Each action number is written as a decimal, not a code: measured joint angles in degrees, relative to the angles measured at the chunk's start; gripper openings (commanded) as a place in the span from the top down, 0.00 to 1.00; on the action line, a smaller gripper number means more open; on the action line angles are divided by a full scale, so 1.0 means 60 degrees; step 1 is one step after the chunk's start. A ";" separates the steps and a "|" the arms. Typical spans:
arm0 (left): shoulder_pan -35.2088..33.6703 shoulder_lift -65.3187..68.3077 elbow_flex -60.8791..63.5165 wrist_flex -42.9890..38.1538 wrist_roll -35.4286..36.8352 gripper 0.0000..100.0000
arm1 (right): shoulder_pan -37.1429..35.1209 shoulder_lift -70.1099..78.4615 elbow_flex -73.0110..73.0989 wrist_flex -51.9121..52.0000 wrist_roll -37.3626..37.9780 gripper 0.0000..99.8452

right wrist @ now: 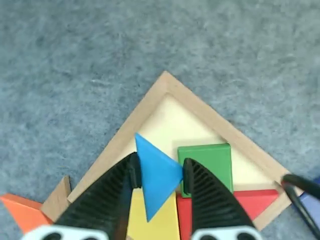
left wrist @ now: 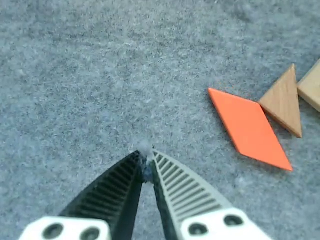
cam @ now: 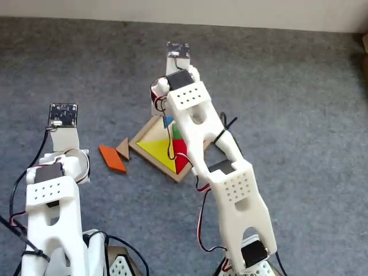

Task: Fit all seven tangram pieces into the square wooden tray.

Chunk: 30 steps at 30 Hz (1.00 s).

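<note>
Right gripper [right wrist: 160,169] clamps the blue triangle [right wrist: 152,160] over the square wooden tray [right wrist: 150,102], which holds a yellow triangle [cam: 156,150], red piece [right wrist: 250,200] and green square [right wrist: 206,162]. In the high view the arm mostly covers this grip. Left gripper [left wrist: 146,161], pinched together on nothing, hangs over carpet near the orange parallelogram [left wrist: 248,128] and wood-coloured triangle [left wrist: 284,100], both just beside the tray.

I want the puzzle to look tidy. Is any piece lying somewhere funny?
Yes. The orange parallelogram and the plain wooden triangle lie on the grey carpet beside the wooden tray, not in it. The blue triangle isn't set in place either: the right pincer grips it over the tray.
</note>
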 measured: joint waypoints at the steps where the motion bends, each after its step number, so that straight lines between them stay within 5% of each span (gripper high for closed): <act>1: 0.0000 0.0000 0.0000 0.0000 0.0000 0.98 | 0.0015 0.0000 0.0000 0.0000 -0.0029 0.95; 6: 0.0000 0.0000 0.0000 0.0000 0.0000 0.98 | 0.0015 0.0000 0.0000 0.0352 -0.0440 0.95; 13: 0.0000 0.0000 0.0000 0.0000 0.0000 0.98 | -0.0249 0.0000 0.0000 0.0498 -0.4278 0.93; 20: 0.0000 0.0000 0.0000 0.0000 0.0000 0.98 | -0.0498 0.0586 -0.0029 0.0469 -0.5597 0.71; 26: 0.0000 0.0000 0.0000 0.0000 0.0000 0.98 | -0.0879 0.0747 -0.0264 0.1128 -0.5656 0.76; 30: 0.0000 -0.0015 0.0088 -0.0015 0.0000 0.98 | -0.0645 0.0703 -0.1612 0.2154 -0.5201 0.92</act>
